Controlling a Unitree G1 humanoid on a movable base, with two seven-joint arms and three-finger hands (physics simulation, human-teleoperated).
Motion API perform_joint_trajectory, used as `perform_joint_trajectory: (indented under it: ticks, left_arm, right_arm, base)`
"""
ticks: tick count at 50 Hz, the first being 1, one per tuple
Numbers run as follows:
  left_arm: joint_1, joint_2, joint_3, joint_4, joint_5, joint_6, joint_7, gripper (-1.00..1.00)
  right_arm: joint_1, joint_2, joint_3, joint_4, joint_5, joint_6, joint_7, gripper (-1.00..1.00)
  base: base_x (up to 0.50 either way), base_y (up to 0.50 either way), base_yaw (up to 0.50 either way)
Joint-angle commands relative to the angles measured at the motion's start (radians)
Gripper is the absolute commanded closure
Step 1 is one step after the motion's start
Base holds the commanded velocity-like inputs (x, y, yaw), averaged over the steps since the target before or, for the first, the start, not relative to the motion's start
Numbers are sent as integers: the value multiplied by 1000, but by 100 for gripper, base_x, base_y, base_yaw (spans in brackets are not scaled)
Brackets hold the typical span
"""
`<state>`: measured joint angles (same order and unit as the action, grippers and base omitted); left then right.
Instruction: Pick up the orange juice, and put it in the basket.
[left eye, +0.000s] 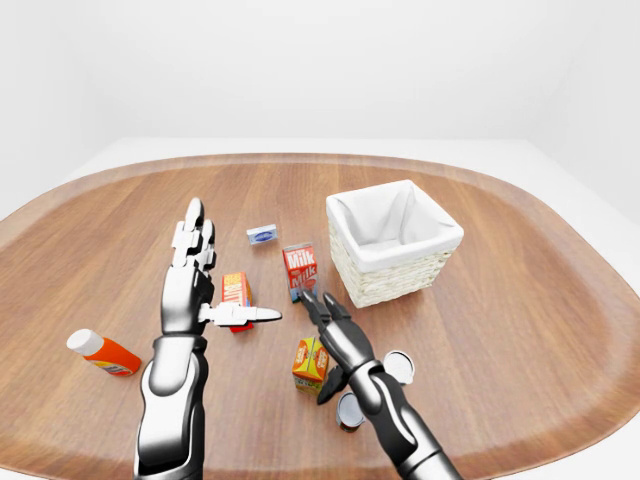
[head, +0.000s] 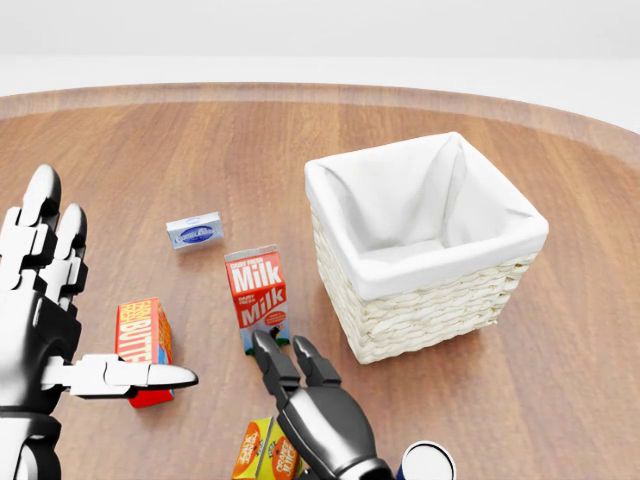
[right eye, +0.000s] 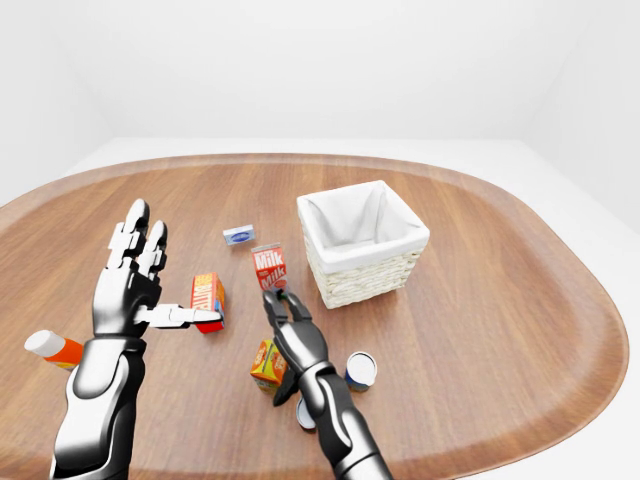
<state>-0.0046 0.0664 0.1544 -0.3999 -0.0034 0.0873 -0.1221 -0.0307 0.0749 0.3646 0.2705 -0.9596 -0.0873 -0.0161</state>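
Wood-grain tabletop (left eye: 520, 330) fills all three of my views. At the far left of the left-eye view an orange bottle with a white cap (left eye: 103, 353) lies on its side. My left hand (left eye: 193, 275) is raised just right of it, fingers spread straight and thumb pointing right, holding nothing; behind the thumb stands a red-and-orange box (left eye: 236, 292). Higher up, a small blue-and-white packet (left eye: 262, 234) lies flat. At centre a milk carton (head: 257, 297) stands upright. Below it, the orange juice carton (left eye: 310, 364) sits on the table, low in the frame, just left of my right hand (left eye: 335, 325). That hand's fingers are extended and apart, reaching up toward the milk, gripping nothing. One can rests right of my forearm, another left of it. A white-lined wicker basket (head: 440, 300) sits upper right of centre, well apart from the juice.
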Motion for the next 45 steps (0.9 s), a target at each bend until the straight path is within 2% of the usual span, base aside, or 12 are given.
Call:
perform_joint_trajectory:
  ticks: [1,9,10,11,12,33,45]
  left_arm:
    - [0,0,0,0,0,0,0,-100]
    - [0,0,0,0,0,0,0,-100]
    - [0,0,0,0,0,0,0,-100]
    - [0,0,0,0,0,0,0,-100]
    - [0,0,0,0,0,0,0,-100]
    - [0,0,0,0,0,0,0,-100]
    - [0,0,0,0,0,0,0,-100]
  right_arm:
    - [-29,10,-15,96,-3,0,-37,-100]
    - [-39,17,-19,142,-8,0,-54,-100]
    - [-40,18,-20,144,-8,0,-54,-94]
    - [-42,18,-21,144,-9,0,-55,55]
    - [-41,19,-21,142,-8,0,-51,100]
    - [-41,19,-23,135,-10,0,-36,100]
    - [-49,6,-33,50,-48,0,-2,100]
  base:
    - [0,0,0]
    - [0,0,0]
    - [0,0,0]
    - [0,0,0]
    - [0,0,0]
    - [0,0,0]
    - [0,0,0]
